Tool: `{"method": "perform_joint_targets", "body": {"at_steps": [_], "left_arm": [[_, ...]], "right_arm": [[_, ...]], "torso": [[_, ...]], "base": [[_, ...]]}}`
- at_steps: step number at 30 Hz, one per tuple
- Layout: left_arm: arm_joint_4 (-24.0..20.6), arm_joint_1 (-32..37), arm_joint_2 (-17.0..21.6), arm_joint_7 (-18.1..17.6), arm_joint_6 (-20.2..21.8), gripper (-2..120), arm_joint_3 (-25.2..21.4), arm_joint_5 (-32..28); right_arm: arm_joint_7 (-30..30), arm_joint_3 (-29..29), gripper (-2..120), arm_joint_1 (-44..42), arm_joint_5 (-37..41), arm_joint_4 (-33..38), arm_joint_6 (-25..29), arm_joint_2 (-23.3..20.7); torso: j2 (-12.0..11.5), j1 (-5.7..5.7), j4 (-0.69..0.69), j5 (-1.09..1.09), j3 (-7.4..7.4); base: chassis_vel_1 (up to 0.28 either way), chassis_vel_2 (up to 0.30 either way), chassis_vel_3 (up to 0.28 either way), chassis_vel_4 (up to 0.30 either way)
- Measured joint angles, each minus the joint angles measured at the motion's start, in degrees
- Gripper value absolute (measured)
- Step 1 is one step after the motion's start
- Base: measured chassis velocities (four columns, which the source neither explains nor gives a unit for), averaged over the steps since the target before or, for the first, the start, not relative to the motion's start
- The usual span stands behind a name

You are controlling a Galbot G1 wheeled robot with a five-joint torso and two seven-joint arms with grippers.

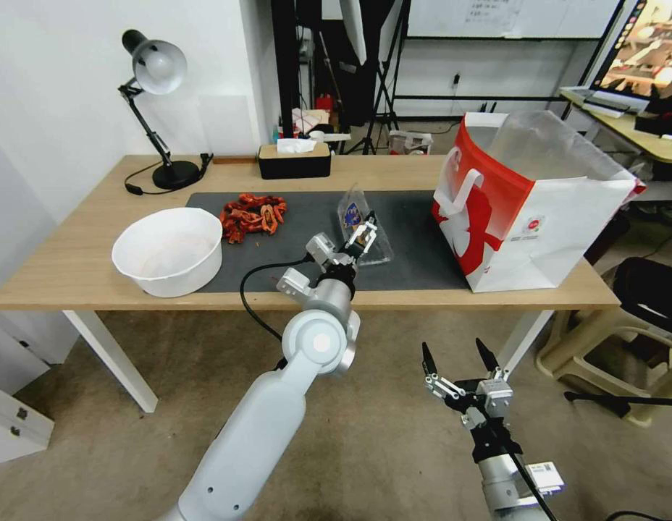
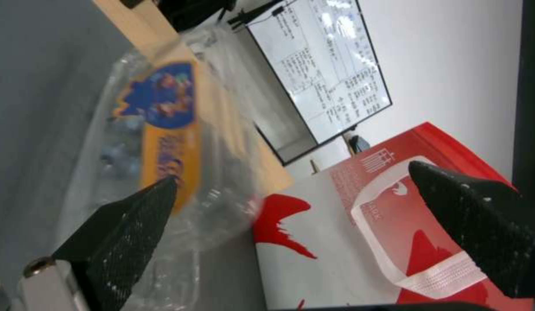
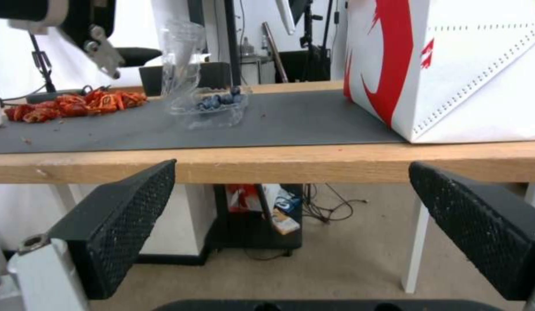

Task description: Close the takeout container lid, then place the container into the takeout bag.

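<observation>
Head view: the takeout container [image 1: 365,242] sits on the dark mat [image 1: 416,246] in the middle of the table [image 1: 75,268], well apart from the front edge, its lid [image 1: 353,208] standing upright and unclosed. The left gripper [image 1: 363,235] is at the container, fingers spread. The takeout bag [image 1: 528,210] stands open by the table's right edge. The right gripper [image 1: 458,356] hangs below the front edge, released and idle. Judgement: the lid-closing step is in hand; the next move calls for pressing the lid down onto the base.

Left wrist view: the lid's sticker [image 2: 167,129] lies close by one fingertip [image 2: 158,194]; contact cannot be told. This closeness is also legible from the head.

Right wrist view: blueberries [image 3: 221,100] show in the base, a detail the other views lack, and the lid rises steeply above them.
</observation>
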Motion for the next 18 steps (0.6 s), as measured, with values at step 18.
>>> {"method": "perform_joint_targets", "body": {"at_steps": [18], "left_arm": [[6.89, -6.85, -2.9, -0.65, 0.87, 80, 2.92, -1.55]], "right_arm": [[0.01, 0.28, 100, -0.31, -0.3, 0.06, 0.29, 0.5]], "torso": [[0.0, 0.0, 0.0, 0.0, 0.0]], "base": [[0.0, 0.0, 0.0, 0.0]]}}
